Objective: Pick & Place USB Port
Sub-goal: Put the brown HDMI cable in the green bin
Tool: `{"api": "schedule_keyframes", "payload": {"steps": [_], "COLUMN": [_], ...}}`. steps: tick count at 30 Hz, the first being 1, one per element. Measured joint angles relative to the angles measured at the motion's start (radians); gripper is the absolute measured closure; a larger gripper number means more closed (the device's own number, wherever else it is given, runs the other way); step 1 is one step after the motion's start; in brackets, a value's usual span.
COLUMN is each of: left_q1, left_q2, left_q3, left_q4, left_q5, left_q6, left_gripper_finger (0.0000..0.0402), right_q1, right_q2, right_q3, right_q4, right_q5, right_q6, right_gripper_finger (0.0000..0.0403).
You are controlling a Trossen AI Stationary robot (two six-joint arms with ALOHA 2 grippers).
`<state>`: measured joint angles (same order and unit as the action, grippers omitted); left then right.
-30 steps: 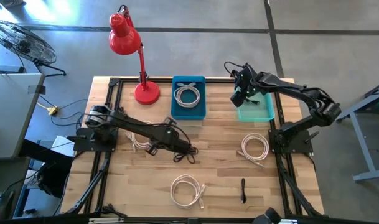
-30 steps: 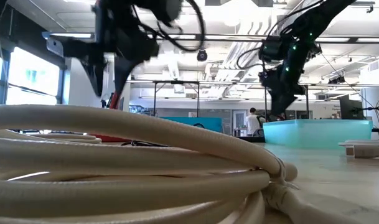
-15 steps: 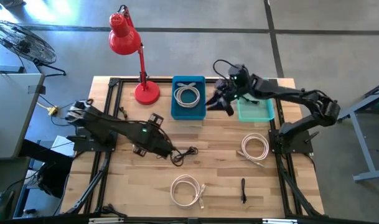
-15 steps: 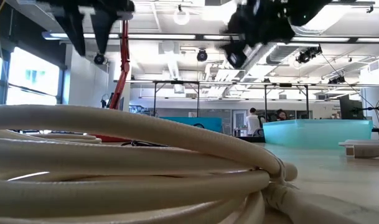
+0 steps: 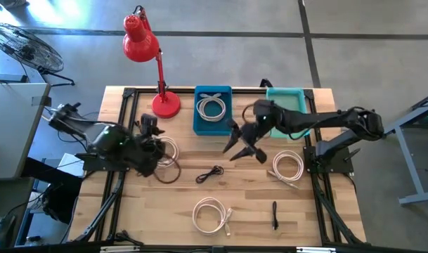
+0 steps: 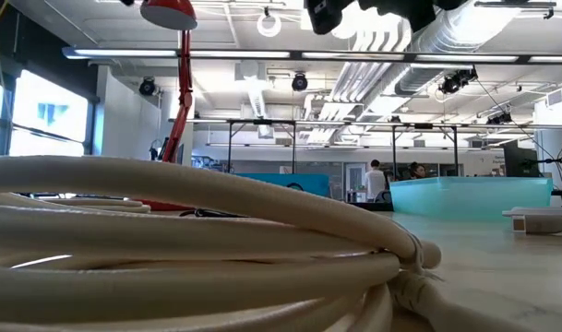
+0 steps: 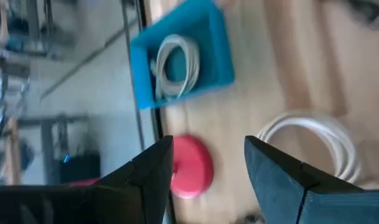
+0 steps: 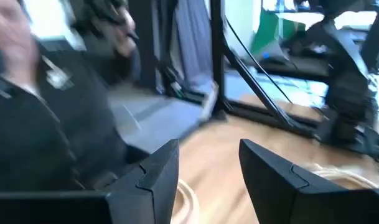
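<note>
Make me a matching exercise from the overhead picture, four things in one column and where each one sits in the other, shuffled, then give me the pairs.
1. red lamp
2. blue bin
3. teal bin
4. black cable

A. table's middle, loose on the wood
B. far right part of the table
C. far left part, beside the blue bin
D. far middle, holding a white coil

Pairs: 1-C, 2-D, 3-B, 4-A

Wooden table [image 5: 129, 211] from above. Left gripper [image 5: 152, 133] at the left side, over a white coiled cable [image 5: 169, 150]; right gripper [image 5: 243, 146], fingers spread, mid-table beside a blue rectangular bin [image 5: 213, 125]. Small black cable [image 5: 212, 173] lies between the arms.
</note>
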<state>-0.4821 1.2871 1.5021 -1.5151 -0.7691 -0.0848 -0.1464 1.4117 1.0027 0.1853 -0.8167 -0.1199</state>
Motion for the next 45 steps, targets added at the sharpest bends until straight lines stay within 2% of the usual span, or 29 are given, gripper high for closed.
{"api": "schedule_keyframes", "payload": {"steps": [3,8,10,16,20,23,28,33,45], "left_q1": [-0.048,-0.103,-0.117,-0.114,-0.114,-0.114,-0.114,-0.114,-0.114], "left_q2": [-0.053,-0.139,-0.169,-0.238,-0.255,-0.261,-0.263,-0.262,-0.262], "left_q3": [-0.044,-0.169,-0.226,-0.406,-0.510,-0.559,-0.606,-0.657,-0.687], "left_q4": [0.062,0.192,0.253,0.498,0.653,0.740,0.841,0.968,1.057], "left_q5": [-0.005,-0.008,-0.007,0.053,0.086,0.120,0.183,0.289,0.311], "left_q6": [0.006,0.009,0.026,0.147,0.262,0.322,0.386,0.490,0.526], "left_gripper_finger": [0.0209,0.0209,0.0209,0.0209,0.0209,0.0209,0.0209,0.0209,0.0209], "right_q1": [0.053,0.137,0.166,0.258,0.317,0.359,0.412,0.453,0.484], "right_q2": [0.000,0.000,0.000,0.000,0.000,0.000,0.000,0.000,0.000], "right_q3": [0.000,0.000,0.000,0.000,0.000,0.000,-0.003,-0.003,-0.003], "right_q4": [-0.117,-0.265,-0.310,-0.406,-0.448,-0.450,-0.412,-0.356,-0.233], "right_q5": [0.175,0.655,0.792,1.123,1.239,1.255,1.173,1.054,0.718], "right_q6": [-0.125,-0.195,-0.195,-0.022,0.125,0.193,0.188,0.123,0.077], "right_gripper_finger": [0.0242,0.0242,0.0242,0.0242,0.0242,0.0242,0.0242,0.0242,0.0242]}}
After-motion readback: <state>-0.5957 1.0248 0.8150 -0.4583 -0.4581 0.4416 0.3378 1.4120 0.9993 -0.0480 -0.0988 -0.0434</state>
